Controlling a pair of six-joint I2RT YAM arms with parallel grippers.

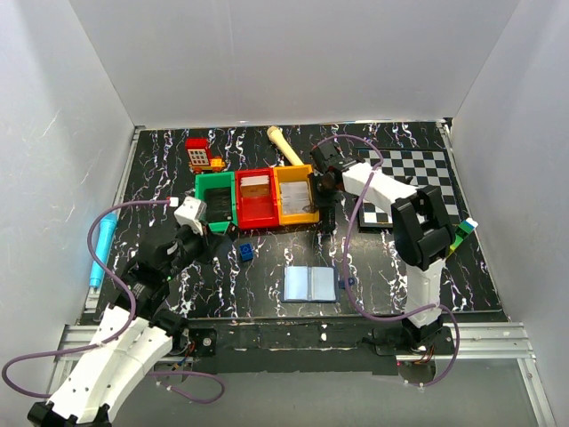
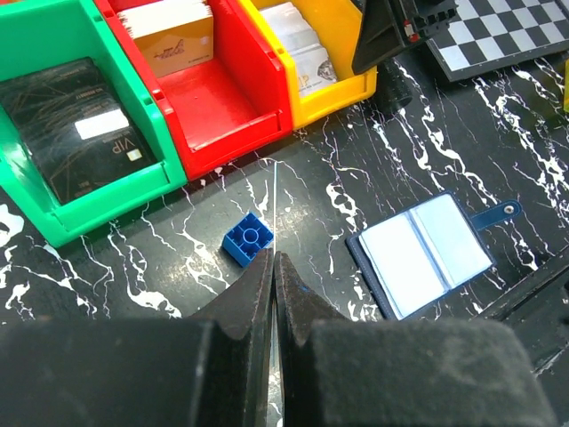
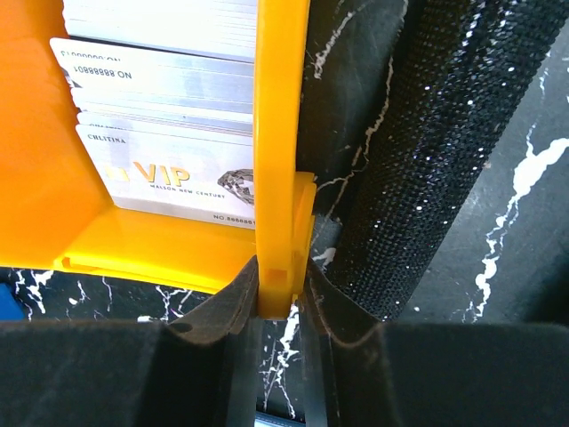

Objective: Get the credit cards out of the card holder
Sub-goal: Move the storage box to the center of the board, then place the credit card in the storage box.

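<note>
My right hand (image 3: 283, 294) has its two fingers pressed on the side wall of the yellow bin (image 3: 280, 107), one finger inside and one outside, so it holds the bin and no card. My left hand (image 2: 274, 262) is fully closed with a thin card in it, and it hangs over the table (image 2: 462, 133) near the small blue brick (image 2: 248, 240). The card holder (image 1: 310, 285) lies open and flat near the front edge, well apart from both hands. I cannot tell if credit cards are in its pale pockets.

The danger I see: if my right arm lifts or pulls now, the bin comes with it and can tilt, and the stack of cards (image 3: 169, 169) inside may spill. I should release the wall first. The holder also lies loose, so I think it will slide or fold when one hand pulls a card and the other does not press it down. And a closed left hand would only push it away
</note>
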